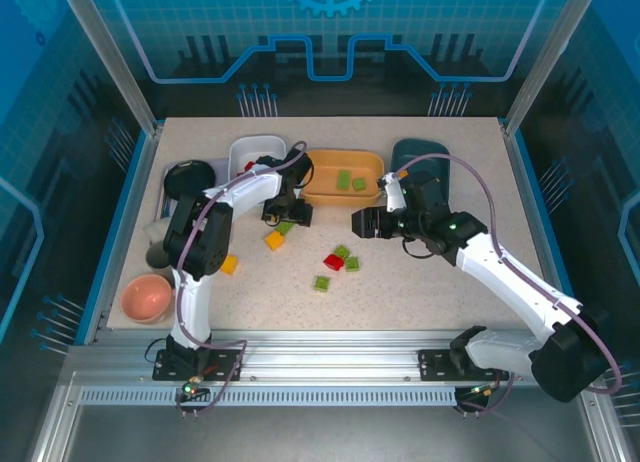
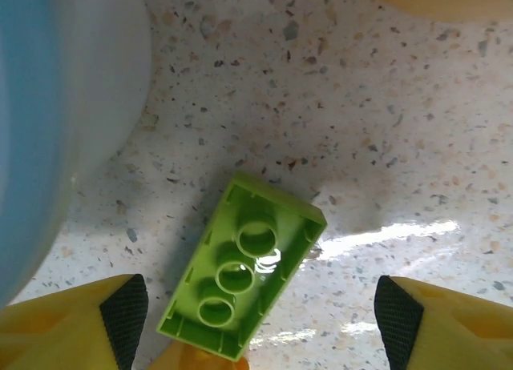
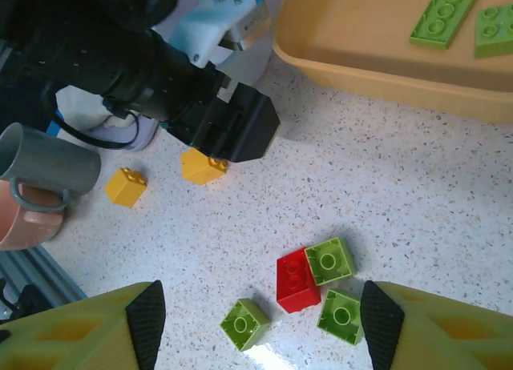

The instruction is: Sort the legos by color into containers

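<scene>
One green brick (image 2: 244, 266) lies hollow side up on the table (image 1: 420, 282), between the pads (image 2: 124, 318) of the left gripper (image 2: 260, 314). The jaws stand released on either side of it, touching nothing. Its long axis runs on a slant across the line the jaws would close along, so a squeeze would probably catch corners unless the wrist turns first.

The brick sits about midway between the table's far and near edges, just on the near side of the gap between the white bowl (image 2: 48, 130) and the orange bowl (image 1: 378, 162), which holds green pieces (image 3: 445, 14). The right gripper (image 3: 262, 322), likewise released and empty, hovers over the red-and-green cluster (image 3: 296, 280) mid-table, so the left is plainly nearer.

A yellow-orange shape (image 2: 192, 358) at the brick's lower end is cut off; it is a brick, not part of the gripper.
</scene>
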`<state>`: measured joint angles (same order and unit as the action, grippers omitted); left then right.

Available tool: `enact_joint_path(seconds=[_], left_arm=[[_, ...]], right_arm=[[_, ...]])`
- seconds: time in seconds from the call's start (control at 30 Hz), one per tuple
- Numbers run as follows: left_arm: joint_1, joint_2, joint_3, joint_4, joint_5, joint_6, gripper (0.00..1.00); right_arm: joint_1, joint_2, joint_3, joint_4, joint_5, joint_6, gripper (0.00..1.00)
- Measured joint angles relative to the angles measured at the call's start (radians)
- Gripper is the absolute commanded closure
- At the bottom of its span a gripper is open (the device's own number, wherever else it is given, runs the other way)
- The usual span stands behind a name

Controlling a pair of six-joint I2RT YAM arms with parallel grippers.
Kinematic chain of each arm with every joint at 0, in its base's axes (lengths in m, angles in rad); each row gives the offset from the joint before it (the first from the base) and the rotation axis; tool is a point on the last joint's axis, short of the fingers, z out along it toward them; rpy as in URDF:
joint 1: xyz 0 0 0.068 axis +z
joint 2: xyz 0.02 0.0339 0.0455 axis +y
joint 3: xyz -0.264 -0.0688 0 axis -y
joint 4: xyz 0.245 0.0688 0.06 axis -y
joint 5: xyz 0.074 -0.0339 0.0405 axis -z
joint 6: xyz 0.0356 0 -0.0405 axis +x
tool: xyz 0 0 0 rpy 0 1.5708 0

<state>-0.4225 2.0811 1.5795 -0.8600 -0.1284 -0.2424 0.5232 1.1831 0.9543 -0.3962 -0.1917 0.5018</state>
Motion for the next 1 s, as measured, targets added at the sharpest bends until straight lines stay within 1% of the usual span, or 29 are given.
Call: enact_joint_path(seconds=[0.07, 0.17, 0.33, 0.4, 0.5, 0.67, 0.87, 1.0], left_arm=[[0.0, 0.003, 0.0, 0.004, -0.01, 0.009, 0.23], [-0.005, 0.015, 0.0, 0.01, -0.023, 0.014, 0.27], [-0.026, 0.036, -0.027, 0.04, -0.043, 0.008, 0.39], [-0.032, 0.032, -0.037, 0.057, -0.044, 0.002, 0.47], [-0.039, 0.019, -0.064, 0.088, -0.042, -0.016, 0.55], [-0.045, -0.003, -0.095, 0.123, -0.04, -0.032, 0.64], [-0.05, -0.027, -0.115, 0.108, -0.052, -0.069, 0.65], [-0.058, -0.09, -0.122, 0.057, -0.06, -0.111, 0.66]], right_arm=[[0.0, -0.001, -0.003, -0.007, 0.0, 0.004, 0.31], [0.0, -0.001, -0.007, -0.017, 0.001, 0.007, 0.31], [0.0, -0.001, -0.007, -0.023, 0.005, 0.008, 0.31], [0.0, -0.001, -0.007, -0.023, 0.007, 0.008, 0.31], [0.0, -0.001, -0.007, -0.023, 0.008, 0.008, 0.31], [0.0, 0.0, -0.007, -0.023, 0.008, 0.01, 0.31], [0.0, 0.002, -0.006, -0.023, 0.008, 0.011, 0.31], [0.0, 0.001, -0.003, -0.034, 0.028, 0.007, 0.31]])
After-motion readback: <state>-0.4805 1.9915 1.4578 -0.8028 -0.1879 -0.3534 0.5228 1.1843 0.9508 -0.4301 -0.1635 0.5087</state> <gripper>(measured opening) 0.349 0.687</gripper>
